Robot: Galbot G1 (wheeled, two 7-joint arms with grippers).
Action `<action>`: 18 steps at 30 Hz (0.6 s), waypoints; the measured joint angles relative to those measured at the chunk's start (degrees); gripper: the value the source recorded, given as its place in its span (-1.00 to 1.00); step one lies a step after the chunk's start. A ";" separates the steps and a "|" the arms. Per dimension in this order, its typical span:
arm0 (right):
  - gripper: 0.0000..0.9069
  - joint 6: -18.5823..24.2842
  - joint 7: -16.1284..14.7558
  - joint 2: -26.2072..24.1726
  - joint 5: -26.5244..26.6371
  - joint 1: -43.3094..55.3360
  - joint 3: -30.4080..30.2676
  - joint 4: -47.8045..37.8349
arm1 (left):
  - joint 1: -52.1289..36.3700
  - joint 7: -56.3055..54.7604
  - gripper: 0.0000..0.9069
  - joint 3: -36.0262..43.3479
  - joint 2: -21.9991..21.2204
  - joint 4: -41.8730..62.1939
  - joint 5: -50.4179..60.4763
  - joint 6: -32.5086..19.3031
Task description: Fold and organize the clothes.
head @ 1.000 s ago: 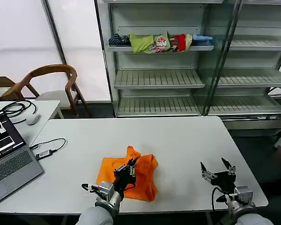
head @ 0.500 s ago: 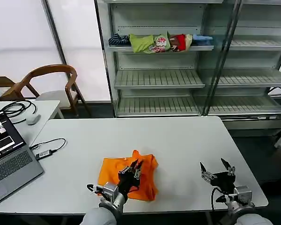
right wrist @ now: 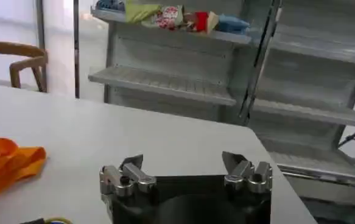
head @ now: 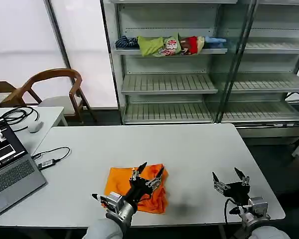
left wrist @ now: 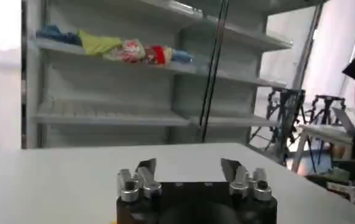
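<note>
white table [head: 189,149] w/ orange t-shirt [head: 120,181], left pincer [head: 149,174] released above it, right pincer [head: 229,179] released nearby

The T-shirt [head: 137,185] is plain bright orange, lying on a white tabletop [head: 189,149]. Both the left end effector [head: 148,173] and the right end effector [head: 229,178] are black with silvery metal joints (the fingers dark). On the grey shelf [head: 169,51] lies a heap of garments [head: 170,45] in green, red, blue and dark stripes
</note>
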 measured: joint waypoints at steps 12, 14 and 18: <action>1.00 0.54 -0.29 0.02 0.13 1.99 -0.16 -0.45 | 3.80 -2.60 1.00 -10.26 5.10 0.89 1.67 0.84; 1.00 0.61 -0.31 0.03 0.12 2.10 -0.23 -0.54 | 4.82 -3.51 1.00 -11.30 5.31 1.20 1.37 1.71; 1.00 0.69 -0.33 -0.08 0.12 2.00 -0.15 -0.52 | 5.81 -5.31 1.00 -12.49 5.35 1.98 0.40 3.18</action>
